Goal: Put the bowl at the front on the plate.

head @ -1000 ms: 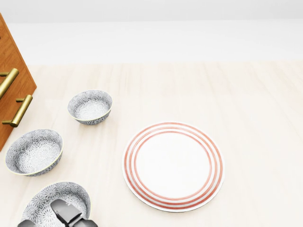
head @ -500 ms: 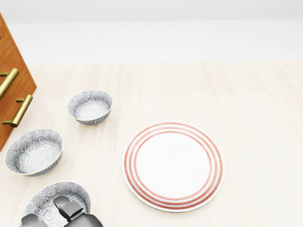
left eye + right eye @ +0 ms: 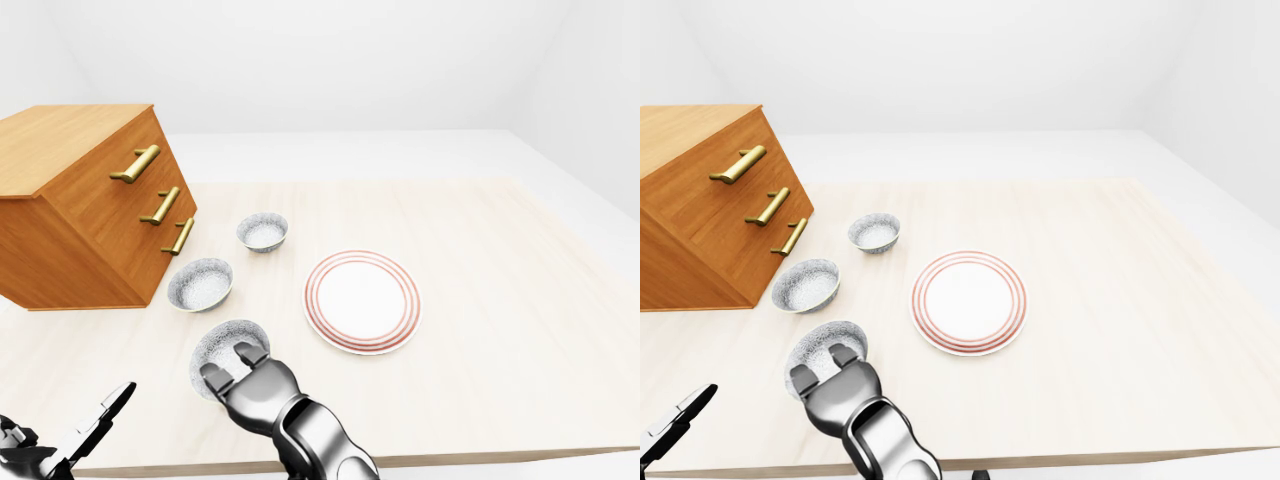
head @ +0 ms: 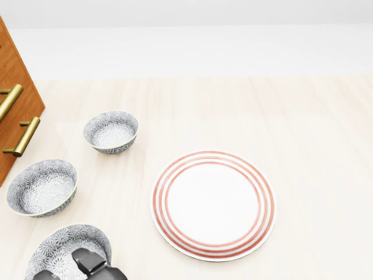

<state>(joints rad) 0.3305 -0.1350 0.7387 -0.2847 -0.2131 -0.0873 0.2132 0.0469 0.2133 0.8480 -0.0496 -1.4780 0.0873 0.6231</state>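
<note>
The pale surface (image 3: 520,300) carries a chest of drawers (image 3: 70,200) at the upper left of the left-eye view and a red-ringed plate (image 4: 213,204) mid-frame. The bowl (image 4: 58,246) to move is the lowest of three, at the head view's lower left, apart from the plate. The right hand (image 3: 250,390) reaches over its rim with fingers apart; whether they pinch it cannot be told. A firm hold on the wall, then a level lift rightward, would serve best. The left hand (image 3: 60,435) hangs spread.
</note>
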